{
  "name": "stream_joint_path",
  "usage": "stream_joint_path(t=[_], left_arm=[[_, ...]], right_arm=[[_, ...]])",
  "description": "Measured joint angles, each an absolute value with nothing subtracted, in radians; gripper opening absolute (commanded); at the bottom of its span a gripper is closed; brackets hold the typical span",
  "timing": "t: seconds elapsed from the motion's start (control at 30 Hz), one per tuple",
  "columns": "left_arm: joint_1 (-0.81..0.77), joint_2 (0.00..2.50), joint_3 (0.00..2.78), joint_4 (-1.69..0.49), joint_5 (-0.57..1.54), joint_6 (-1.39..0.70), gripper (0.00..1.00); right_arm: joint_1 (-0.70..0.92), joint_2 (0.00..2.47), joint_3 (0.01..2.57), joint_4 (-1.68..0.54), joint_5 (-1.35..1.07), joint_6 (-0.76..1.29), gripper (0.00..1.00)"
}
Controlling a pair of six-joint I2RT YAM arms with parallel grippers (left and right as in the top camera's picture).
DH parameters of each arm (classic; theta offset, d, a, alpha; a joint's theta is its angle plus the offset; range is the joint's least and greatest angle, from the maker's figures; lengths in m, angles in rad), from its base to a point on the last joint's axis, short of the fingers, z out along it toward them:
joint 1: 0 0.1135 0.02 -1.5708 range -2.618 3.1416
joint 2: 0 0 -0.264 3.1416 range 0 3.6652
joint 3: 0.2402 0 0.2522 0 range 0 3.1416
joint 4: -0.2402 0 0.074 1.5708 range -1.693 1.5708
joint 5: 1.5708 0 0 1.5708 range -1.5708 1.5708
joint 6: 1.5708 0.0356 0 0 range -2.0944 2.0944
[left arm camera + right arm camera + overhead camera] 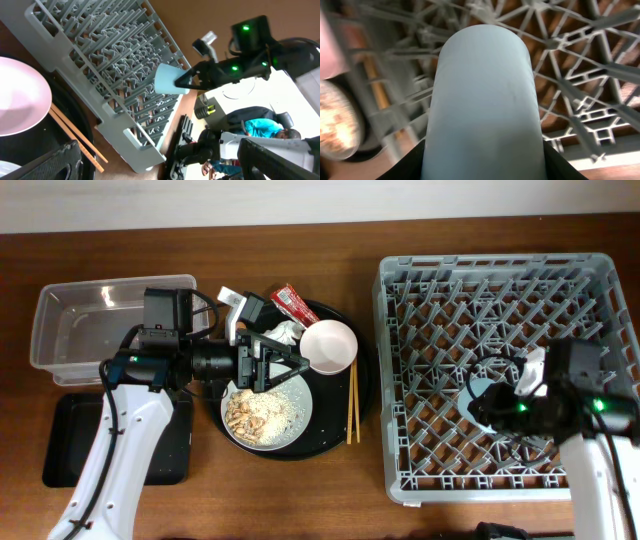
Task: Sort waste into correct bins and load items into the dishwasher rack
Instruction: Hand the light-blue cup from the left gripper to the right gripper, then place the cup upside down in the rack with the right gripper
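Right gripper is clamped on the light-blue cup. The cup runs straight out from the wrist camera between the fingers and fills most of that view. It is held over the inside of the dishwasher rack, with pegs and grid floor right behind it; can't tell if it touches. Left gripper is spread wide with nothing between its fingers, hovering over the round black tray. The white bowl is just ahead of its tips. The plate with beige food scraps is below and to one side. The chopsticks lie past the bowl on the rack side, along the tray edge. The crumpled tissue is just beside the fingers on the other side, the red wrapper beyond it. The clear tub and black rectangular tray are behind the left wrist, well apart from the fingers.
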State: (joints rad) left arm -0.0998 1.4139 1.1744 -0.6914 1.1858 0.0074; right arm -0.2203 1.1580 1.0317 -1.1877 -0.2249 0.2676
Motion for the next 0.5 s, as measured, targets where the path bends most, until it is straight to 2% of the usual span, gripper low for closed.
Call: stream_joint_path(t=[0.07,0.1,0.13,0.23,0.33,0.4,0.5], left_arm=[[-0.1,1.414,1.174,-0.693,1.184,0.007,1.0],[-0.1,1.414,1.174,-0.694,1.18,0.007,0.99],[-0.1,1.414,1.174,-0.693,1.18,0.007,0.99],[-0.1,1.414,1.174,-0.696,1.174,0.007,1.0],[-0.1,1.414,1.174,-0.704,1.103,0.007,0.99],[-0.1,1.414,1.175,-0.723,1.04,0.007,0.99],[-0.077,1.412,1.2,-0.856,0.824,-0.04,0.99]], right_arm=[[-0.221,1.249,1.031,-1.165,-0.179,0.287,0.74],[-0.221,1.293,1.031,-1.156,-0.165,0.296,0.81],[-0.221,1.321,1.032,-1.152,-0.158,0.302,0.82],[-0.221,1.341,1.103,-1.204,-0.184,0.302,0.8],[-0.179,1.282,1.188,-1.192,-0.269,0.286,0.69],[-0.075,1.213,1.214,-1.119,-0.33,0.276,0.61],[0.144,1.166,1.222,-1.015,-0.357,0.277,0.56]])
